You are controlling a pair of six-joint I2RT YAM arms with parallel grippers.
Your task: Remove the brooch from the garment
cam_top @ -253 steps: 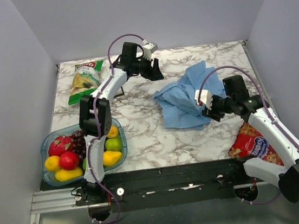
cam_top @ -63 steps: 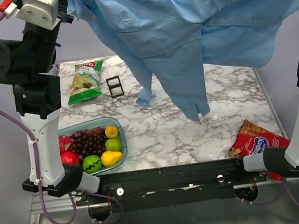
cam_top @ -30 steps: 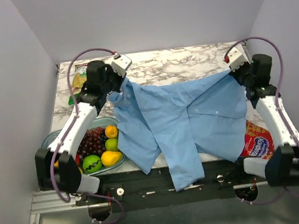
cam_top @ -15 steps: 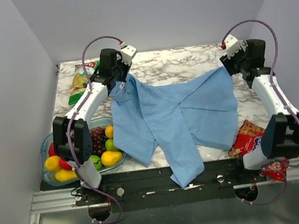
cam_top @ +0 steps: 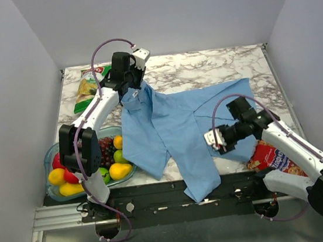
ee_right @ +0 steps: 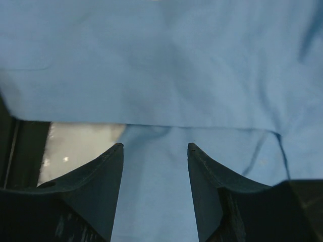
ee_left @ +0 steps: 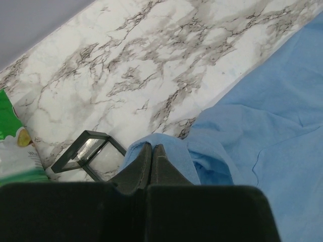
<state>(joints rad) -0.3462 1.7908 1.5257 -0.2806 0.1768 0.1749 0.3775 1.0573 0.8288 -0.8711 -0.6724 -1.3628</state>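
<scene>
Now the garment (cam_top: 174, 125) lies spread on the marble table (cam_top: 202, 69), one flap hanging over the near edge. Left gripper (cam_top: 136, 93) is clamped on its far-left corner. Right gripper (cam_top: 226, 141) hovers w/ fingers apart over the near-right hem. Fruit bowl (cam_top: 47, 154) sits just beside the shirt's left edge, red snack bag (cam_top: 275, 157) at its right. Only the left wrist view shows a small black square frame (ee_left: 88, 157) next to the pinched fold, near the green chip bag (ee_left: 12, 146).

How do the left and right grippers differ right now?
Left gripper is shut, pinching an edge of the blue shirt; right gripper is open, holding nothing. Left sits at the shirt's far left corner; right is over its near right part. Both are at the shirt.
</scene>
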